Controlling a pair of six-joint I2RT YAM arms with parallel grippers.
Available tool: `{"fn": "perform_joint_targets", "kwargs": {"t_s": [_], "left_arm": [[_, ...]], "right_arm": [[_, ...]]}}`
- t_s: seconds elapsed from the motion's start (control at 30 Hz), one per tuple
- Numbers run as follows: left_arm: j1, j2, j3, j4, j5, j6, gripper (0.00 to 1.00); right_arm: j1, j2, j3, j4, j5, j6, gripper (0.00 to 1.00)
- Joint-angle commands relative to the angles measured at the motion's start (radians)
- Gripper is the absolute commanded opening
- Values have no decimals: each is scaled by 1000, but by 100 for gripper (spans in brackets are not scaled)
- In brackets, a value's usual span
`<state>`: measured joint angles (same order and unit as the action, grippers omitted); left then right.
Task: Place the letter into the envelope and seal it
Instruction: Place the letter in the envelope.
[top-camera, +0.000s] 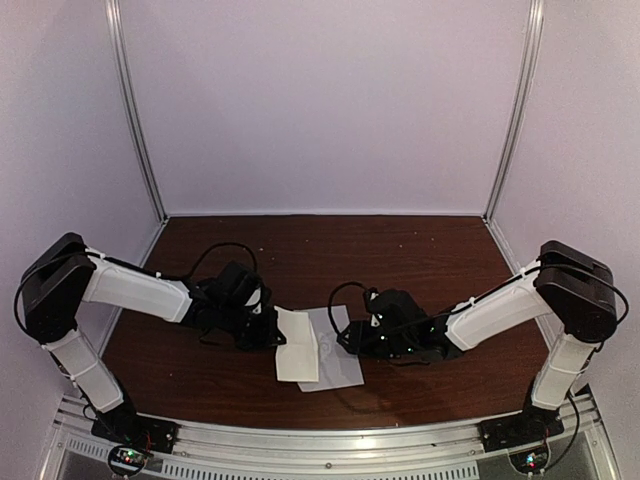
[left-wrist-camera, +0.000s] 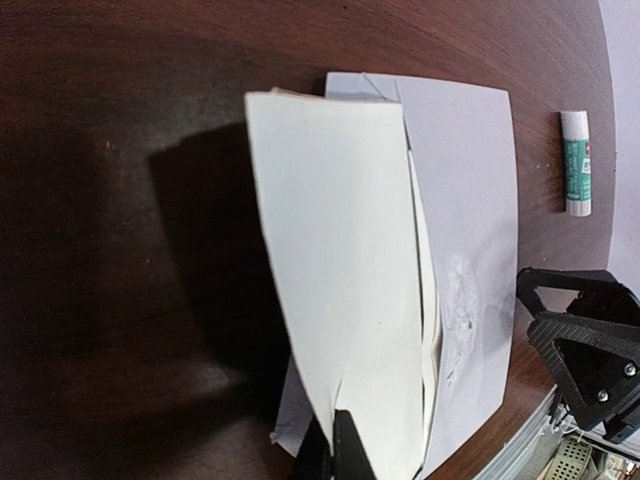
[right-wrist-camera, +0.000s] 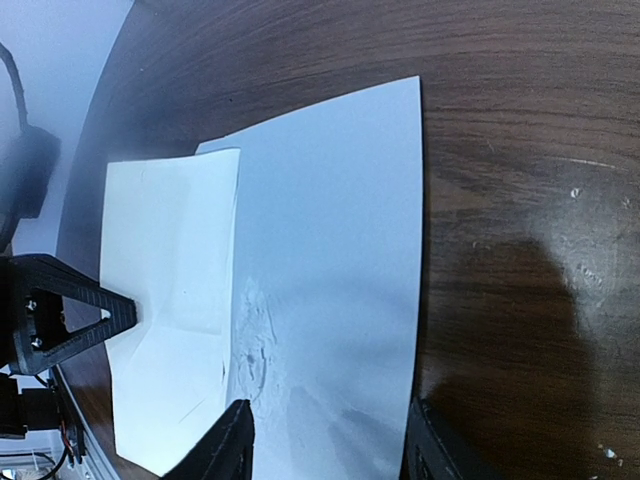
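My left gripper (left-wrist-camera: 335, 450) is shut on the near edge of the white folded letter (left-wrist-camera: 340, 270). The letter is lifted at a slant over the left part of the pale grey envelope (left-wrist-camera: 470, 190), which lies flat on the table. From above, the letter (top-camera: 297, 345) overlaps the envelope (top-camera: 338, 352), with my left gripper (top-camera: 268, 330) on its left. My right gripper (right-wrist-camera: 325, 450) stands open over the envelope (right-wrist-camera: 340, 240): one finger at the letter's (right-wrist-camera: 170, 270) border, the other at the envelope's right edge. Whether the letter's edge enters the envelope I cannot tell.
A glue stick (left-wrist-camera: 577, 163) with a green label lies on the dark wooden table (top-camera: 400, 255) beyond the envelope. A wrinkled patch (right-wrist-camera: 250, 340) marks the envelope's face. White walls enclose the table on three sides, and a metal rail (top-camera: 330, 440) runs along the near edge.
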<state>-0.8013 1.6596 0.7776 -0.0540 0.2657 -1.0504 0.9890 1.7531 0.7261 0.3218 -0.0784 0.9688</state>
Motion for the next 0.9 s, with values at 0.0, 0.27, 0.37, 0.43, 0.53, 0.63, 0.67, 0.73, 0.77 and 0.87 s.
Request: {"fn": "perform_joint_targets", "kwargs": {"t_s": [0.0, 0.27, 0.37, 0.43, 0.53, 0.63, 0.67, 0.73, 0.77, 0.87], "left_arm": [[-13, 6, -10, 39, -4, -37, 0], [-32, -30, -30, 44, -66, -98, 0], [-34, -49, -46, 46, -85, -118, 0], [-35, -60, -56, 47, -94, -130, 0], [-37, -74, -66, 47, -107, -142, 0], [-40, -83, -70, 46, -117, -151, 0], [-41, -83, -70, 47, -117, -153, 0], [-42, -84, -71, 47, -116, -155, 0], [-42, -83, -72, 47, -115, -156, 0], [-45, -82, -75, 76, -107, -159, 0]], "right_arm": [[11, 32, -17, -36, -12, 13, 53], [13, 37, -17, -35, -12, 17, 53], [13, 39, -18, -34, -12, 17, 53], [13, 41, -17, -34, -12, 18, 53], [13, 40, -19, -34, -13, 18, 53], [13, 43, -17, -33, -14, 19, 53], [13, 44, -17, -33, -14, 19, 53], [13, 45, -17, -34, -15, 19, 53], [14, 45, -17, -34, -14, 19, 53], [14, 48, -16, -35, -14, 19, 53]]}}
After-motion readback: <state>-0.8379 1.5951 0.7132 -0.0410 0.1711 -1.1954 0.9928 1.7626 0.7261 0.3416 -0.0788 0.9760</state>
